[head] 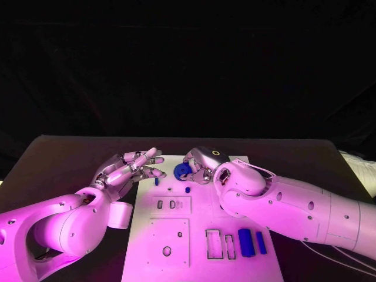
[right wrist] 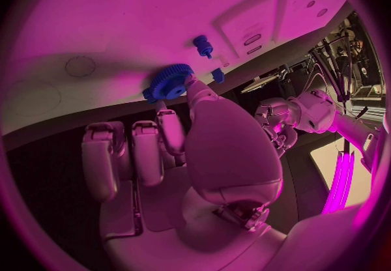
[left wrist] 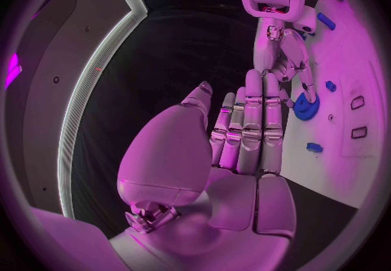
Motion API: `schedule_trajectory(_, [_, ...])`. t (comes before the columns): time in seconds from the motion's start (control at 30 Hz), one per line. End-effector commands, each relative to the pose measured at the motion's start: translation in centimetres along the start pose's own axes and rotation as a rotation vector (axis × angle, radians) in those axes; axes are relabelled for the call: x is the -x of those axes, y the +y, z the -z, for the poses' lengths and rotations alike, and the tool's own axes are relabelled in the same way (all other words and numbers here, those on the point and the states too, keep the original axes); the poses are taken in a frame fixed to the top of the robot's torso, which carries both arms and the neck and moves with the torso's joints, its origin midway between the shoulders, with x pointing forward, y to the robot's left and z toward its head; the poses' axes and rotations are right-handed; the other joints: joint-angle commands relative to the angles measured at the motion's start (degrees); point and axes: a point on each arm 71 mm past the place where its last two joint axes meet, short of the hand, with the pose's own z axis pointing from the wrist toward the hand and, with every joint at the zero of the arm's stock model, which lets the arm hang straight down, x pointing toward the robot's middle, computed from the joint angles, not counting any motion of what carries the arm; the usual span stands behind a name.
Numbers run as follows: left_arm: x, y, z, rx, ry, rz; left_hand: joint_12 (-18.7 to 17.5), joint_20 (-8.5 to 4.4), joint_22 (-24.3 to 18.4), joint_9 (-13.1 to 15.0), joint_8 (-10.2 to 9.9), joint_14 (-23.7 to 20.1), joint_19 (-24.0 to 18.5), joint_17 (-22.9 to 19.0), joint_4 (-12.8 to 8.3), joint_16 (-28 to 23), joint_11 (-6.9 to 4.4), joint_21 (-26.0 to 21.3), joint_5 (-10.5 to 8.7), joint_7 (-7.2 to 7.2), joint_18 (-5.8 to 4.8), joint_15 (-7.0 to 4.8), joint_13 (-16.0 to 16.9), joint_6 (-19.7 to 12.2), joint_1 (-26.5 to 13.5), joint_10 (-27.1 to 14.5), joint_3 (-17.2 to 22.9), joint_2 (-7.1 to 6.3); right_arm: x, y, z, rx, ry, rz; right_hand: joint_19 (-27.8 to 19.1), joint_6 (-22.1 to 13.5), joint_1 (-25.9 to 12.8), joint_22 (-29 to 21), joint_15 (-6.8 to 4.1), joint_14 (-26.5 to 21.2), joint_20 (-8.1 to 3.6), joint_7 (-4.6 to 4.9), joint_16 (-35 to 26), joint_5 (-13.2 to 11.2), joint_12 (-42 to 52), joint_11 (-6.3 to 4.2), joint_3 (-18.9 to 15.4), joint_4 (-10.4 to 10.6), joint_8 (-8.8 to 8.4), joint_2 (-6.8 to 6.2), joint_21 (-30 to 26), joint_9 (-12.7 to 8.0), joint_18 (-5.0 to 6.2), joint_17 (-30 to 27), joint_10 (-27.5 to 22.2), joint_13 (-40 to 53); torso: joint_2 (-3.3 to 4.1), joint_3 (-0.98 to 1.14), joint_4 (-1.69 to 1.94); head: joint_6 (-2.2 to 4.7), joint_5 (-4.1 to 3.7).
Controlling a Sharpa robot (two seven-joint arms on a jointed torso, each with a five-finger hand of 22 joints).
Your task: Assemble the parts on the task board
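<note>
Right hand (head: 207,167): fingertips (right wrist: 194,86) pinch the toothed rim of a small blue gear (right wrist: 167,82), remaining fingers curled loosely alongside. The gear sits at the far end of the white task board (head: 197,258), on or just above the surface; cannot tell which. Left hand (head: 128,169): fingers straight and pressed side by side, holding nothing, beside the board's left edge.

Gear looks like rigid, light plastic. The teeth should give purchase, so a rim pinch suits it, though the thin disc may tilt if squeezed off-centre. Nearby stand a blue peg (right wrist: 202,44) and a smaller blue piece (right wrist: 217,75); two blue bars (head: 251,242) lie at the near end.
</note>
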Motion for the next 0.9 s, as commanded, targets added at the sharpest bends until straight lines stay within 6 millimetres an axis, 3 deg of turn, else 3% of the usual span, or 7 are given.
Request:
schedule_trajectory(0.03, [-0.2, -0.1, 0.0, -0.002, 0.018, 0.009, -0.4, -0.04, 0.1, 0.0, -0.3, -0.4, -0.6, 0.1, -0.3, 0.2, 0.49, 0.3, -0.32, 0.26, 0.43, 0.22, -0.1, -0.1, 0.2, 0.0, 0.0, -0.03, -0.3, -0.1, 0.0, -0.009, 0.035, 0.011, 1.1, 0.5, -0.9, 8.4, 0.51, 3.8, 0.38, -0.11, 0.4, 0.9, -0.1, 0.0, -0.4, 1.4, 0.2, -0.24, 0.2, 0.2, -1.07, 3.1, -0.1, 0.1, 0.01, 0.03, 0.02, -0.02, -0.01])
schedule_trajectory(0.17, [-0.2, -0.1, 0.0, -0.002, 0.018, 0.009, -0.4, -0.04, 0.1, 0.0, -0.4, -0.4, -0.6, 0.2, -0.4, 0.2, 0.51, 0.4, -0.34, 0.29, 0.43, 0.24, -0.1, -0.1, 0.2, 0.0, -0.1, -0.05, -0.4, -0.1, 0.0, -0.015, 0.054, 0.001, 1.4, 2.3, -2.7, 8.9, 0.35, 3.9, 0.36, -0.5, 0.7, 2.5, 1.0, -0.27, -1.0, 2.0, 0.78, 0.62, 0.3, 0.5, -1.16, 3.7, 0.4, 1.0, 0.02, 0.04, 0.01, -0.08, -0.08])
schedule_trajectory(0.5, [-0.2, -0.1, 0.1, 0.002, 0.011, 0.006, -0.7, 0.04, 0.6, -0.1, -0.8, -0.7, -1.1, 1.0, -1.5, 0.1, 0.68, 1.0, -0.76, 0.5, 0.45, 0.31, -0.1, -0.3, 1.2, -0.5, 0.0, -0.44, -0.8, -0.8, 0.0, -0.057, 0.106, -0.075, 1.7, 4.3, -4.0, 9.3, -0.04, 4.1, 0.02, -1.07, 1.1, 3.6, 3.3, -0.74, -1.5, 1.8, 1.25, 2.16, 0.5, 0.6, -1.26, 4.6, 1.5, 2.8, 0.02, 0.03, 0.02, -0.37, -0.14])
schedule_trajectory(0.9, [-0.1, -0.1, 0.1, 0.003, 0.006, 0.004, -0.7, 0.07, 0.7, -0.1, -0.9, -0.7, -1.2, 1.2, -1.4, 0.1, 0.73, 1.1, -0.77, 0.55, 0.44, 0.35, -0.1, -0.4, 1.0, -0.6, -0.1, -0.27, 0.0, -1.2, 0.3, -0.018, 0.016, -0.079, 2.0, 4.6, -3.8, 9.8, -0.13, 4.2, -0.08, -1.15, 1.4, 3.8, 3.9, -0.83, -1.8, 1.5, 1.16, 1.89, 0.7, 0.6, -1.36, 5.1, 1.8, 3.4, 0.04, 0.02, 0.01, -0.55, -0.1])
